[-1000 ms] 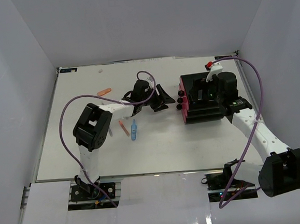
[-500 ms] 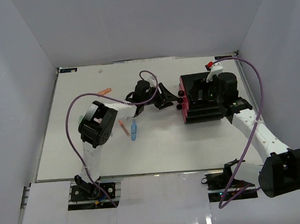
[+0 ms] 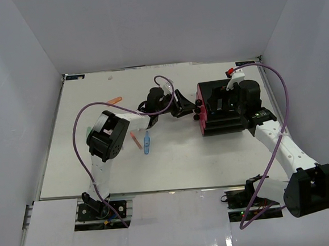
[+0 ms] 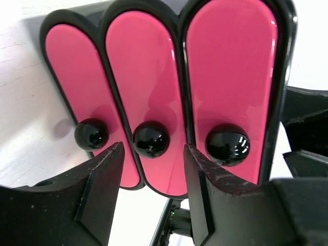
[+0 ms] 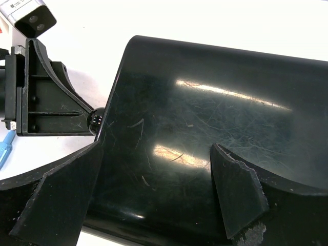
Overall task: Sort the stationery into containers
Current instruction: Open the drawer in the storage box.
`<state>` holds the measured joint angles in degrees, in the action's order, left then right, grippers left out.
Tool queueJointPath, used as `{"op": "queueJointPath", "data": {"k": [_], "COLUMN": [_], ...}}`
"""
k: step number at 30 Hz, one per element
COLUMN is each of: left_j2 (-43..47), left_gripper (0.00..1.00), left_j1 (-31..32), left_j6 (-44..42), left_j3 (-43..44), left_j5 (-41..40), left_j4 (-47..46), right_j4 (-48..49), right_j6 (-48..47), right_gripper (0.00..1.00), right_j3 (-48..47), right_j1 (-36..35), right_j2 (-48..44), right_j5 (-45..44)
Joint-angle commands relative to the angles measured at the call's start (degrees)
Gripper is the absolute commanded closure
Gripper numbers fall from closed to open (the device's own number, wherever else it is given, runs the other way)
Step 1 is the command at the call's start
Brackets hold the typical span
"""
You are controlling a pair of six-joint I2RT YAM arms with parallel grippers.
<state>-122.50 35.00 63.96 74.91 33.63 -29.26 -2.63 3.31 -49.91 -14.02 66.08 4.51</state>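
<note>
At the drawer fronts: I see the left gripper (image 4: pixel 152 148) with its jaws apart. The middle knob (image 4: pixel 151 139) sits between the fingertips and is not pinched.
Drawers: three magenta-pink drawers (image 4: pixel 138 72) stand side by side in my left wrist view, each with a round black knob, set in the black cabinet (image 3: pixel 221 124).
On the cabinet top: the right gripper (image 5: pixel 156 148) is spread wide over the glossy black surface. I cannot tell whether it touches.
Stationery: a light-blue piece (image 3: pixel 147 143) and a salmon pen (image 3: pixel 135 140) lie close together on the table (image 3: pixel 184 161), nearer me than the left gripper. An orange pen (image 3: pixel 114 101) lies farther back on the left.
</note>
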Motion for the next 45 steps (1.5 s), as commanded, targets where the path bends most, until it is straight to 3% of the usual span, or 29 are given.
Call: {"op": "queueJointPath", "data": {"k": [1, 14, 20, 24, 26, 35, 45], "left_j2": [-0.28, -2.57, -1.69, -1.25, -0.47, 4.27, 7.88], "left_gripper": [0.41, 0.46, 0.61, 0.81, 0.85, 0.89, 0.87], "left_j1": [0.42, 0.85, 0.86, 0.86, 0.68, -2.48, -5.03], "left_j6": [0.20, 0.20, 0.11, -0.42, -0.77, -3.58, -6.66], "left_j3": [1.90, 4.98, 4.01, 3.40, 2.44, -1.26, -4.95], "left_j5": [1.70, 1.97, 1.97, 2.06, 1.71, 1.18, 3.64], "left_j4": [-2.82, -1.59, -2.30, -2.03, -1.68, 1.57, 5.17], "right_j4": [-3.17, -3.08, -2.99, -3.17, -3.25, -3.17, -2.99], "right_j6": [1.61, 1.79, 1.79, 1.70, 1.70, 1.70, 1.70], "right_gripper": [0.09, 0.09, 0.09, 0.09, 0.09, 0.09, 0.09], "right_j3": [1.57, 1.48, 1.39, 1.48, 1.48, 1.66, 1.92], "right_j1": [-0.39, -0.39, -0.39, -0.39, -0.39, -0.39, -0.39], "right_j2": [0.27, 0.01, 0.18, 0.19, 0.19, 0.10, 0.10], "right_j5": [1.11, 1.64, 1.64, 1.11, 1.11, 0.85, 1.02]}}
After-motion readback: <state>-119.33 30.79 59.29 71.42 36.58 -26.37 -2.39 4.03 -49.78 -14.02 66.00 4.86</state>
